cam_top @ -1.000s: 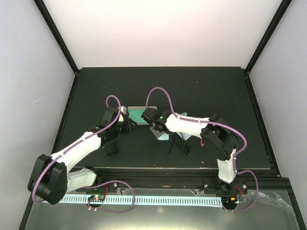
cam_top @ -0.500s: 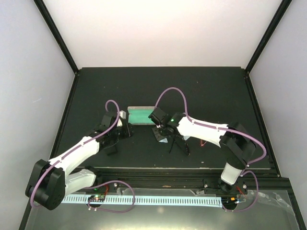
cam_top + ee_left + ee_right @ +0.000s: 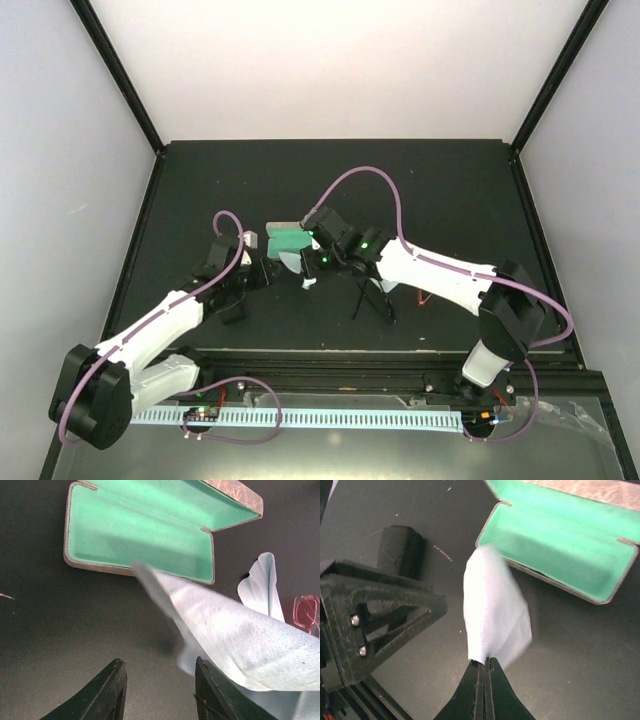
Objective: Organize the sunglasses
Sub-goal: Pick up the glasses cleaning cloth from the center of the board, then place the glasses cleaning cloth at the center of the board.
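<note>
Now the cloth (image 3: 492, 615) is lifted and carried leftward, near the open case (image 3: 125, 535), by the right gripper (image 3: 484, 662), which is pinched shut on it. The left gripper (image 3: 160, 690) is held partly open, empty. The red sunglasses (image 3: 306, 616) lie on the tabletop (image 3: 50, 630), not yet packed.

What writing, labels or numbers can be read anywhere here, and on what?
None can be read.
The open case, the light blue cloth and the red sunglasses show no lettering.
The white slotted strip along the near edge shows only slots, too small to tell any figures.
</note>
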